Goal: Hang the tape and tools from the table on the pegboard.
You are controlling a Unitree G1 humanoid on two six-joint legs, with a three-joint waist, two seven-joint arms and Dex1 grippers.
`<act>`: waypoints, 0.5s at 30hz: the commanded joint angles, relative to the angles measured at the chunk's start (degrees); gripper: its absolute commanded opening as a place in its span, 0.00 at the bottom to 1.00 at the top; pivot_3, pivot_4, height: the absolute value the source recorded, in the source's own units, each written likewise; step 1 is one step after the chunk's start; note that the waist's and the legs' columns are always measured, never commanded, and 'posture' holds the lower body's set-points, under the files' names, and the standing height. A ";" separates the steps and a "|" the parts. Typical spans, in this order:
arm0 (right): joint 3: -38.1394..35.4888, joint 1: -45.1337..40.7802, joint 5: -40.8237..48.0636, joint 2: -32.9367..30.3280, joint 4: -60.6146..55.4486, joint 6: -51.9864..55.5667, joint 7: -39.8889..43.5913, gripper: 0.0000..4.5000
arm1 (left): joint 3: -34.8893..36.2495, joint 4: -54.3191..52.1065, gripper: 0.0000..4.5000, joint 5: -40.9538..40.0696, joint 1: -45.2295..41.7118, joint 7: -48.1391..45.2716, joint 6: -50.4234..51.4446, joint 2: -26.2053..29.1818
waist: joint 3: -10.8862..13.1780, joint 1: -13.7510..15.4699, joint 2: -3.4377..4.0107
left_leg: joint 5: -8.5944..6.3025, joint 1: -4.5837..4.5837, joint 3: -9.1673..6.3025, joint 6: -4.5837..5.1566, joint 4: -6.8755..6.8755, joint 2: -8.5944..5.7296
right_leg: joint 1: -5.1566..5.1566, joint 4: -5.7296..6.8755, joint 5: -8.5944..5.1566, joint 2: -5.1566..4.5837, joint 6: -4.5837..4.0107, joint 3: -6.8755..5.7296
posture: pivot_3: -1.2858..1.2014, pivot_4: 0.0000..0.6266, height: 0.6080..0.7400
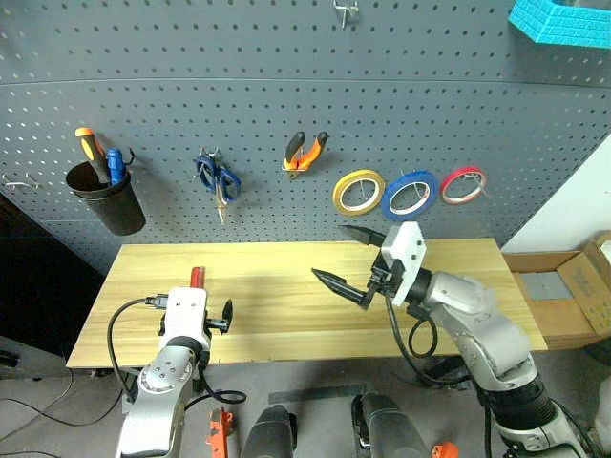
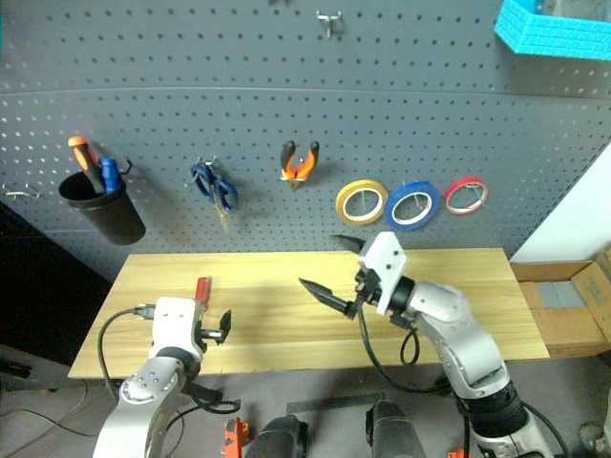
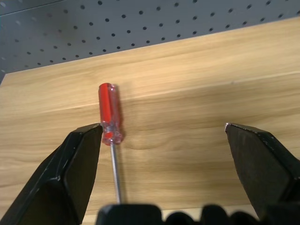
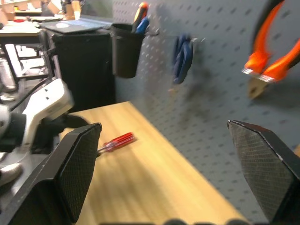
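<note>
The red-handled screwdriver (image 3: 110, 112) lies on the light wood table (image 1: 286, 305) near its left end, shaft toward me. My left gripper (image 3: 162, 126) stands open low over the table, its left finger beside the handle's end, nothing between the jaws. Over the middle of the table my right gripper (image 1: 329, 251) hangs open and empty, pointing left. On the pegboard (image 1: 286, 95) hang the blue-handled scissors (image 1: 218, 179), the orange-and-black pliers (image 1: 298, 162) and the blue tape (image 1: 386, 198).
A black cup (image 1: 105, 205) holding orange and blue screwdrivers hangs at the board's left. A yellow roll (image 1: 338, 194) and a red roll (image 1: 445, 186) flank the blue tape. A turquoise basket (image 1: 563, 19) sits top right; a cardboard box (image 1: 563, 286) stands beyond the table's right end.
</note>
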 commanded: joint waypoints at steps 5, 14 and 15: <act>3.40 -3.97 -1.09 1.40 -2.23 3.26 0.28 1.00 | 5.24 11.90 0.99 -1.58 -8.68 -1.89 -0.11 4.78 | 2.14 -0.61 0.04 | -0.01 -0.15 -0.08 0.01 -0.04 0.04 | -0.13 -0.02 0.12 -0.01 0.21 -0.06 | 0.49 0.52 1.00; 5.72 -7.61 -0.72 3.38 -1.24 6.13 1.08 1.00 | 9.42 31.48 0.99 -5.19 -20.53 -5.91 -0.72 10.58 | 5.04 -1.39 -0.12 | -0.09 -0.86 -0.28 0.13 -0.07 0.14 | -0.97 0.05 0.21 -0.12 0.11 -0.06 | 0.48 0.63 1.00; 5.99 -8.16 -0.72 3.84 -1.00 6.43 1.02 1.00 | 9.41 33.20 0.99 -5.49 -21.55 -6.47 -1.09 10.94 | 5.37 -1.41 -0.13 | -0.09 -0.95 -0.30 0.13 -0.05 0.14 | -1.05 0.06 0.26 -0.13 0.06 -0.06 | 0.48 0.63 1.00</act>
